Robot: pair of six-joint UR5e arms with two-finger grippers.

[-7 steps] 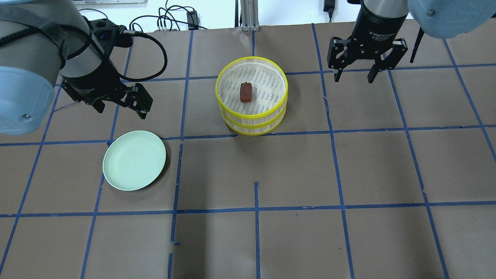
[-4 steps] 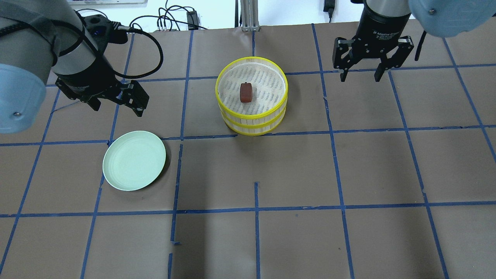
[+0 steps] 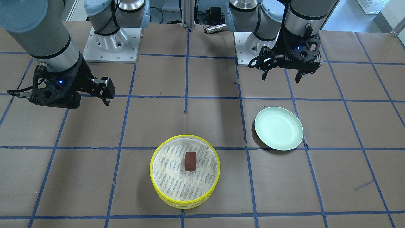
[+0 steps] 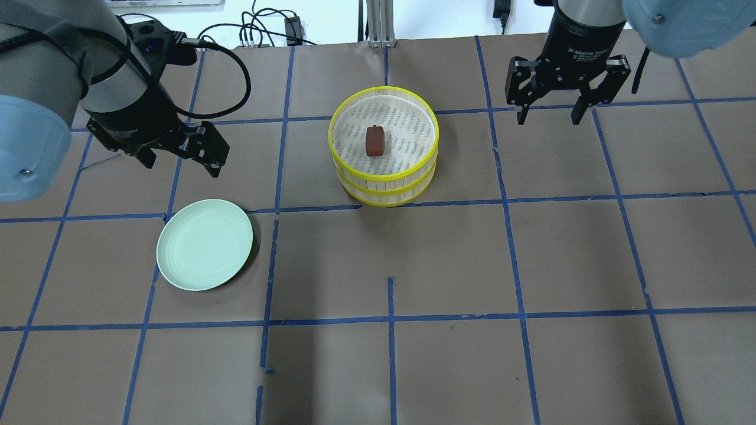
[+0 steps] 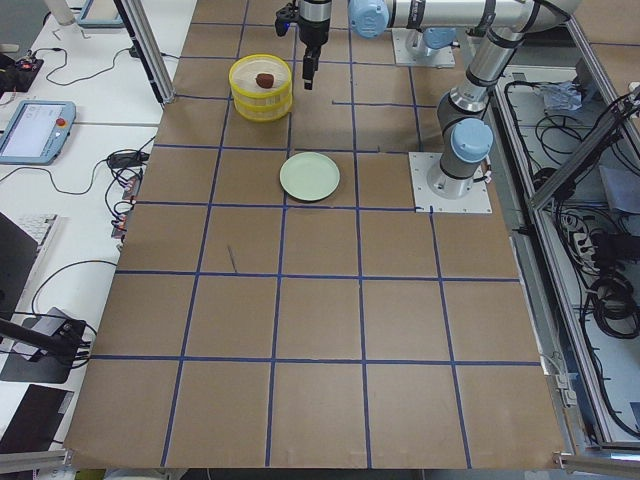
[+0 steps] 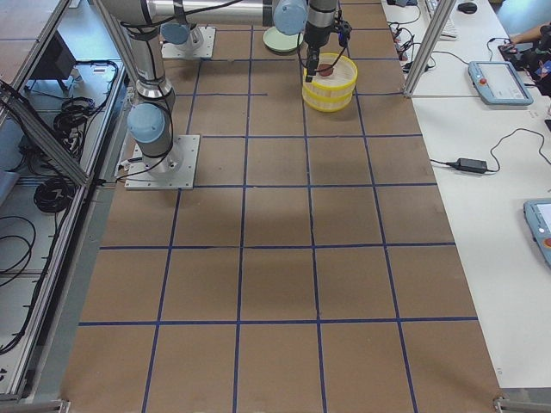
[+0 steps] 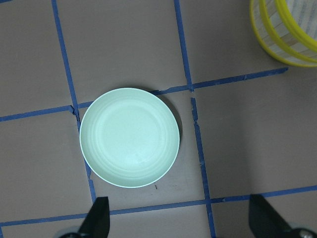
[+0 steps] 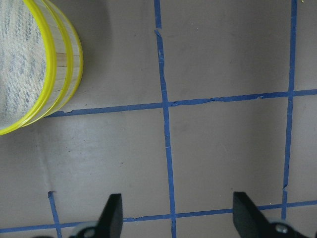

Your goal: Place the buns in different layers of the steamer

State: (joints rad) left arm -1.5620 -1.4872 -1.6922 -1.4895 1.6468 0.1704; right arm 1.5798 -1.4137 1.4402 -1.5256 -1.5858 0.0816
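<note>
Risk we see: the open, empty left claw (image 4: 182,165) or right claw (image 4: 548,121) clips the yellow-rimmed steamer stack (image 4: 384,184) by the far edge, toppling its reddish-brown block bun (image 4: 375,141).

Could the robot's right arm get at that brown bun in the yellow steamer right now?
Probably yes: the brown bun lies uncovered on top in the steamer, and the right pincer hangs open nearby.
</note>
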